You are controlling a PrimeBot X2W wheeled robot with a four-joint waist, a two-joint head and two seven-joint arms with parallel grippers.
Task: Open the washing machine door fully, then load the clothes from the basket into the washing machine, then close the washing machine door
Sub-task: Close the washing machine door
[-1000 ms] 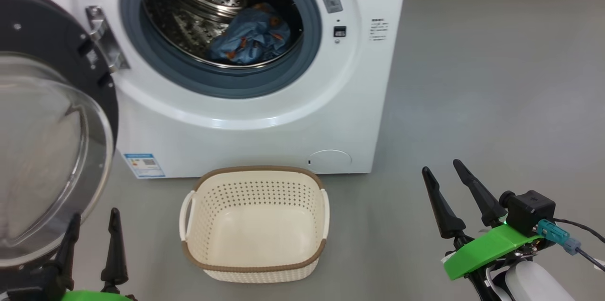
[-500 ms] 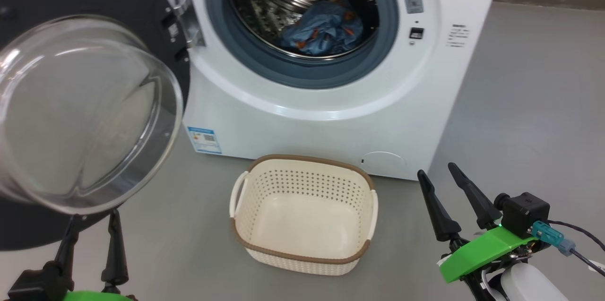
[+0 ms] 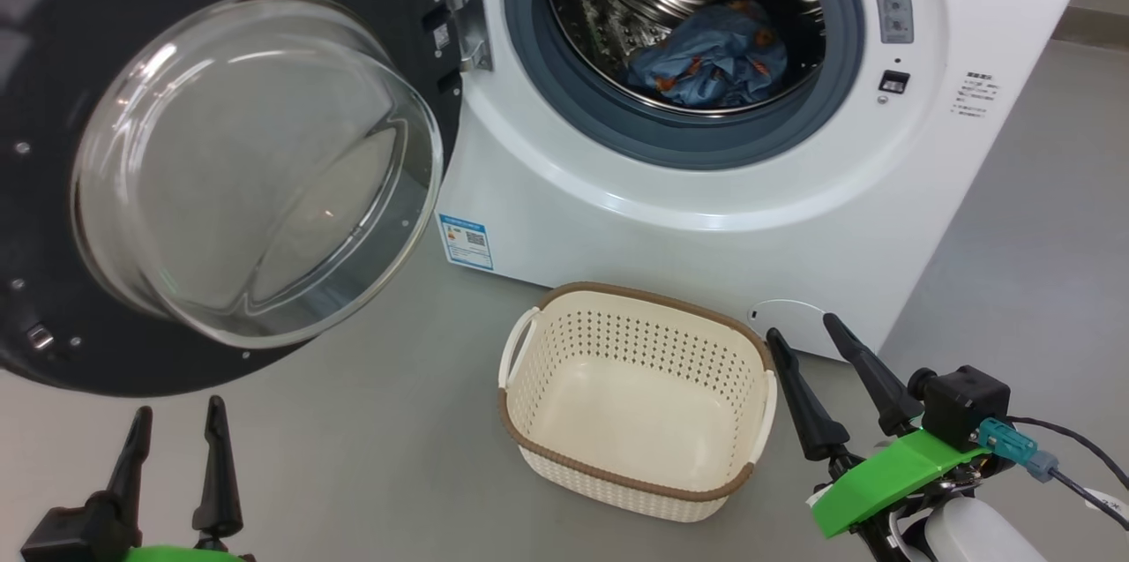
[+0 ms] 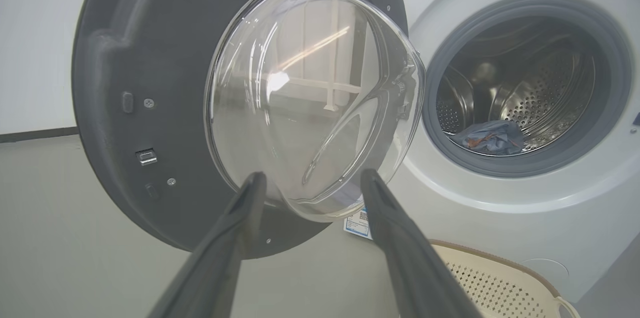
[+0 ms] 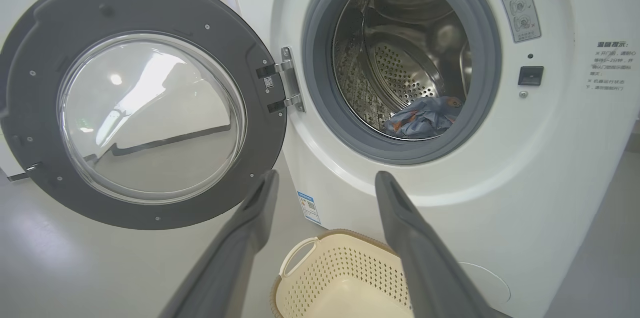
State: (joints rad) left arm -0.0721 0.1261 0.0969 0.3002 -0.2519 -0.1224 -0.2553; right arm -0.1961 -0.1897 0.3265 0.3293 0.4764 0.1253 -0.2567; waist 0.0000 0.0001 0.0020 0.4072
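Observation:
The white washing machine [image 3: 706, 218] stands with its door [image 3: 53, 218] swung wide to the left, glass bowl facing me. Light-blue clothes [image 3: 710, 59] with orange figures lie in the steel drum, also clothes [image 5: 425, 117] and clothes [image 4: 492, 137]. On the floor before the machine sits the cream basket [image 3: 648, 341], nothing inside it. My left gripper [image 3: 176, 408] is open at the lower left, below the door; its fingers frame the glass as left gripper [image 4: 312, 174]. To the right of the basket my right gripper [image 3: 803, 328] is open and holds nothing, seen above the basket as right gripper [image 5: 327, 174].
Grey floor surrounds the machine, with free room to its right and in front of the door. A metal hinge [image 3: 467, 11] joins door and machine. A blue label sticker [image 3: 466, 242] and a round cap [image 3: 785, 312] mark the lower front.
The head camera has turned left, so the whole picture has shifted right and more of the door shows. Both grippers stay open and low; clothes and basket are where they were.

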